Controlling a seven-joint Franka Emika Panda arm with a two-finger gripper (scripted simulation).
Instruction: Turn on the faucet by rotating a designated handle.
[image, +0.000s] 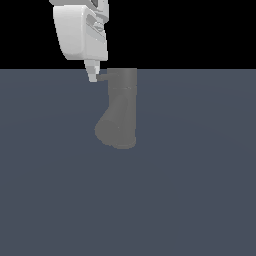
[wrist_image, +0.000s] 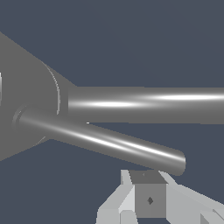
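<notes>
Faucet (image: 121, 112) standing on the table (image: 200, 190), near the middle of the exterior view; handle (image: 103, 77) projecting from the upper end of the faucet toward the exterior view's left; gripper (image: 92, 76) positioned above and to the exterior view's left of the faucet; fingers (image: 92, 71) at the handle's free end, contact not discernible.

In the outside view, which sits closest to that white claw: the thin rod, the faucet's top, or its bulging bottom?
From the end effector:
1. Handle, right beside its tip.
2. Faucet top, just beyond the rod, toward the exterior view's right.
3. Bulging end, lowest and farthest.
</notes>
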